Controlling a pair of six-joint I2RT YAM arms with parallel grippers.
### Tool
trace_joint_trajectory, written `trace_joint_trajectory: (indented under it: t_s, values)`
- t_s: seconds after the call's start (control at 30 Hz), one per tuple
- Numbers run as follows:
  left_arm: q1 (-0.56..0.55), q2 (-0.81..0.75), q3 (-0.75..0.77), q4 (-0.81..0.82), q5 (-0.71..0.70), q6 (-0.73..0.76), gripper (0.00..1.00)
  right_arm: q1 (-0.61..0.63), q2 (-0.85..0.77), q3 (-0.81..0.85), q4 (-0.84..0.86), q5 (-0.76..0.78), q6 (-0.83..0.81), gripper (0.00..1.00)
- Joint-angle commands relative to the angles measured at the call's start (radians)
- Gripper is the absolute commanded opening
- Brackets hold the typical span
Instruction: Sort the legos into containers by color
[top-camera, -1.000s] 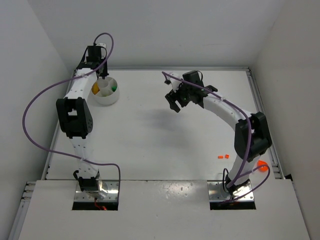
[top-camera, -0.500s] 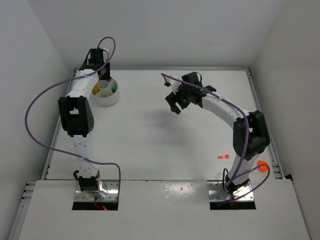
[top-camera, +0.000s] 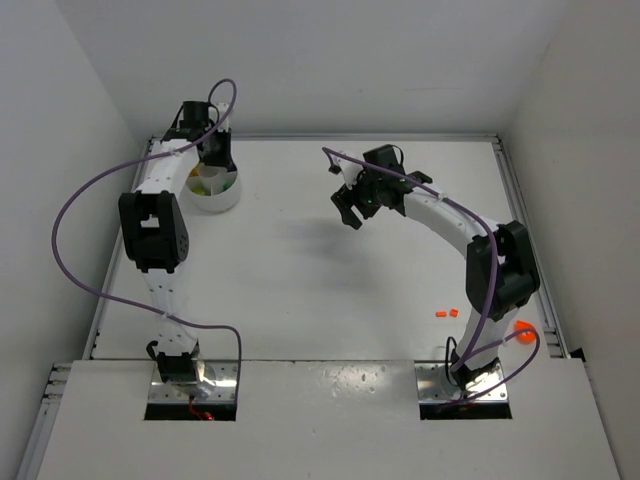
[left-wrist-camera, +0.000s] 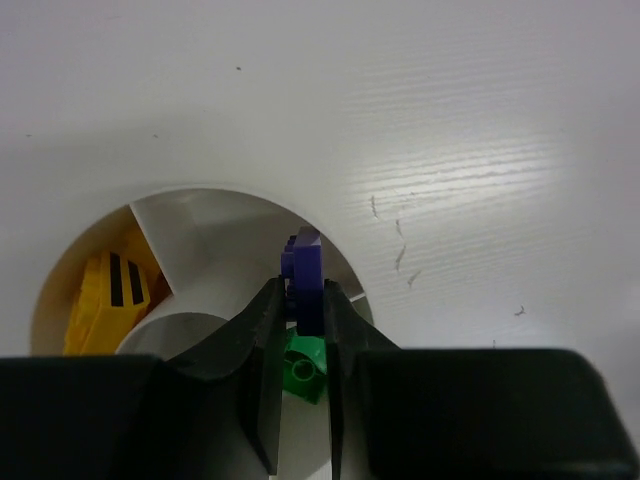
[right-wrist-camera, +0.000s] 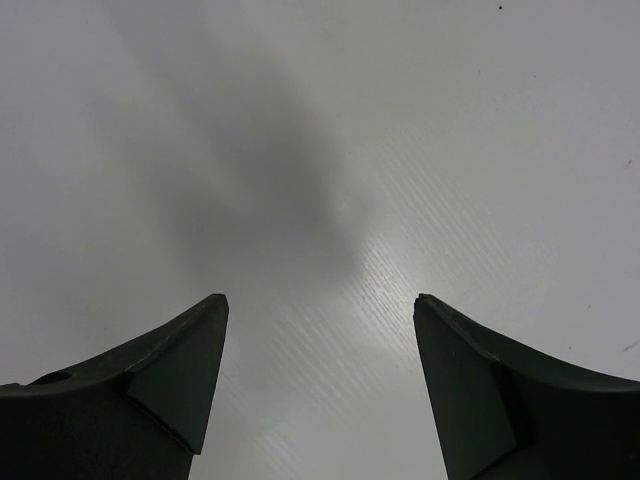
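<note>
Blue lego (left-wrist-camera: 302, 268) in tight left hand (left-wrist-camera: 302, 298)

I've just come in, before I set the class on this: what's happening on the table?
The left gripper pinches a blue brick above the divided white dish, where yellow bricks sit in one section and a green brick lies in another. The right gripper hangs open and empty over the table. Two small orange bricks and a rounder orange piece lie unsorted at the near right.
</note>
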Motion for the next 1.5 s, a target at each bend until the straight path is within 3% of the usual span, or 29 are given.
trace_joint_trajectory:
  t_s: [0.0,0.67,1.47]
  values:
    - [-0.024,-0.024,0.019,-0.011,0.126,0.040,0.00,-0.006,-0.009,0.018,0.014,0.007,-0.005,0.75]
    - [-0.072,-0.142,-0.114,-0.086,0.288,0.243,0.00,-0.006,0.018,0.027,0.023,0.007,-0.014,0.75]
    - [-0.224,-0.211,-0.246,-0.138,0.430,0.286,0.00,-0.006,0.007,0.009,0.033,0.007,-0.014,0.75]
